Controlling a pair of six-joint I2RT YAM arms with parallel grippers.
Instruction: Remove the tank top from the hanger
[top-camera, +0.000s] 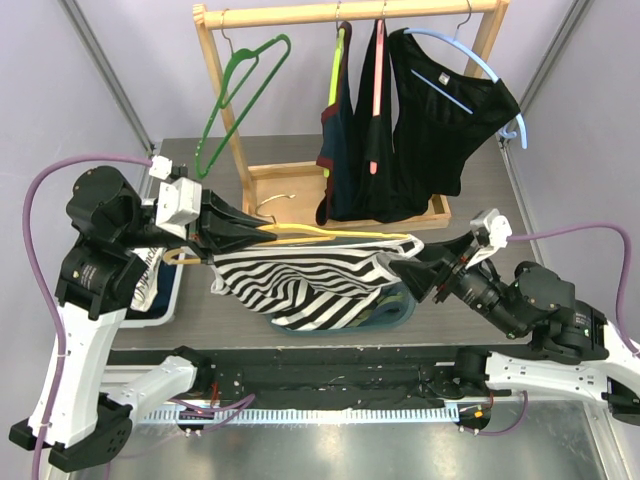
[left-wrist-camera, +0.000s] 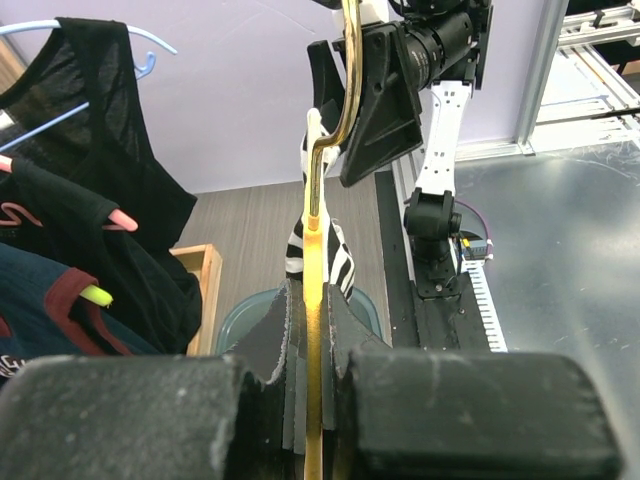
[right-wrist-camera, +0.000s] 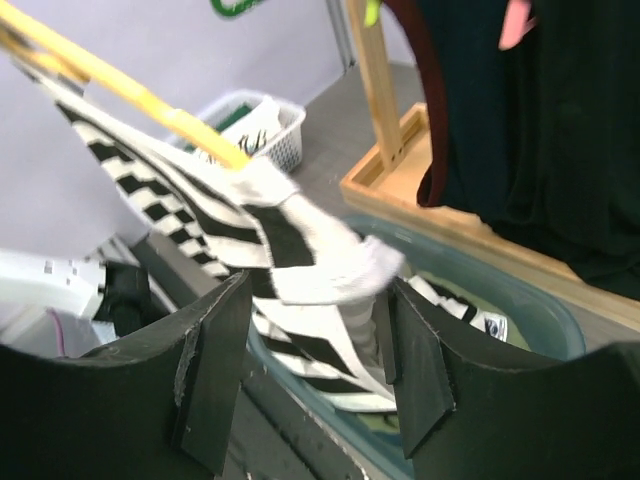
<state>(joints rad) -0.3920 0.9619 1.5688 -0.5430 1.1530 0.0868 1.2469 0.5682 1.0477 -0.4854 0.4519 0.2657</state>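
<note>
A black-and-white striped tank top (top-camera: 300, 280) hangs on a yellow hanger (top-camera: 330, 237) held level above the table. My left gripper (top-camera: 250, 232) is shut on the yellow hanger (left-wrist-camera: 318, 330) near its hook. My right gripper (top-camera: 408, 266) is open at the hanger's right end. In the right wrist view the top's white strap (right-wrist-camera: 320, 270) lies between the spread fingers (right-wrist-camera: 215, 360), and the hanger arm (right-wrist-camera: 130, 85) runs up to the left. The top's lower part droops into a teal bin (top-camera: 395, 310).
A wooden rack (top-camera: 350, 14) stands at the back with dark garments (top-camera: 420, 130) and an empty green hanger (top-camera: 240, 90). Its wooden base tray (top-camera: 290, 180) sits behind the held top. A white basket (top-camera: 160, 285) is at the left, also seen in the right wrist view (right-wrist-camera: 250, 125).
</note>
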